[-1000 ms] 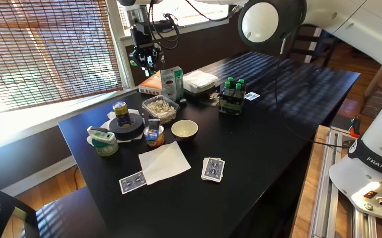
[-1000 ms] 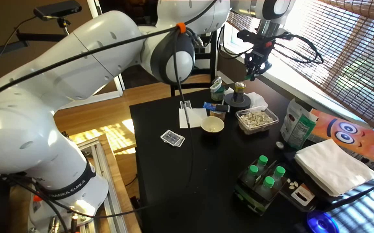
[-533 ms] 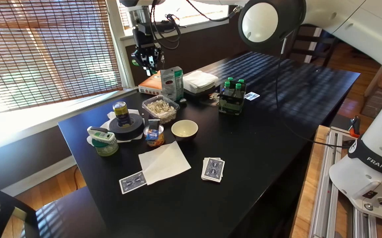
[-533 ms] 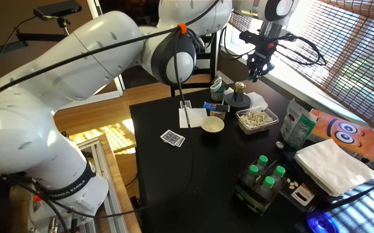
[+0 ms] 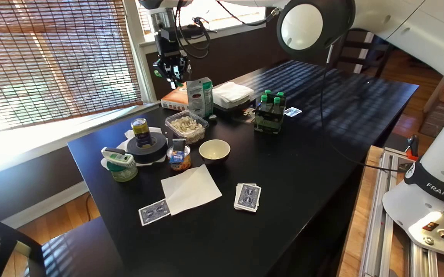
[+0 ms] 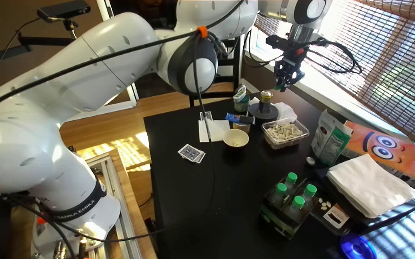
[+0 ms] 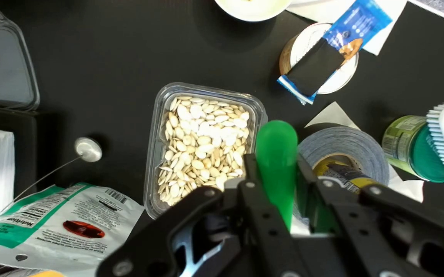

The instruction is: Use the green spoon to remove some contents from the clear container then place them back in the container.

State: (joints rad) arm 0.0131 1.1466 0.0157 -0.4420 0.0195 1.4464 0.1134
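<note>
One green spoon [image 7: 276,148] is pinched in my pincer [image 7: 277,169], high above the table [image 5: 214,238] and well apart from the clear container [image 7: 214,92] of seeds [image 7: 202,150]. If I dig too hard, the spoon could twist in that grip (how its scooping end is tilted I can't make out) and spill seeds. The container looks light — a sideways shove might slide it into the pouch [image 7: 60,231] or the tape roll [image 7: 341,140], toppling the can [image 6: 264,103].

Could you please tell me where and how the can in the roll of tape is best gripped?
Probably grip the can by its upper half, from above: it stands upright, its lower end within the roll of tape, its round top sticking out. The gripper, shut on the green spoon, would first need freeing.
</note>
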